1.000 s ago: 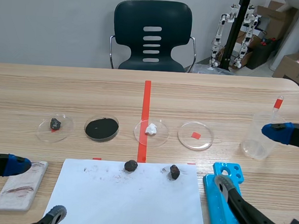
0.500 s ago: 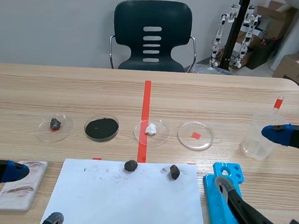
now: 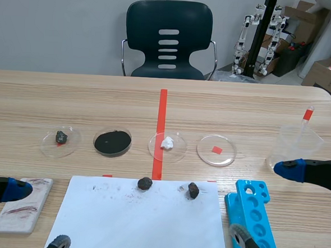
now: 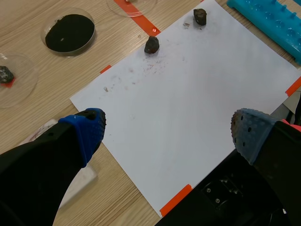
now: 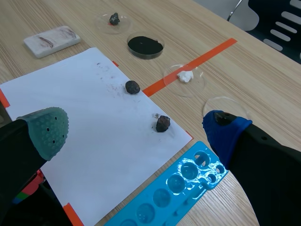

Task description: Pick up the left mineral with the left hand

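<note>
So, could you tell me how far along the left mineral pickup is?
Nothing looks done yet: the left mineral lies untouched on the white paper. The left hand is open and empty, back from it. Left to do: reach, close on it and lift.

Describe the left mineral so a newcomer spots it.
On the table, find the white paper sheet. Two dark minerals lie along its far edge. The left mineral sits at the end of the red tape line; the right mineral does not.
</note>
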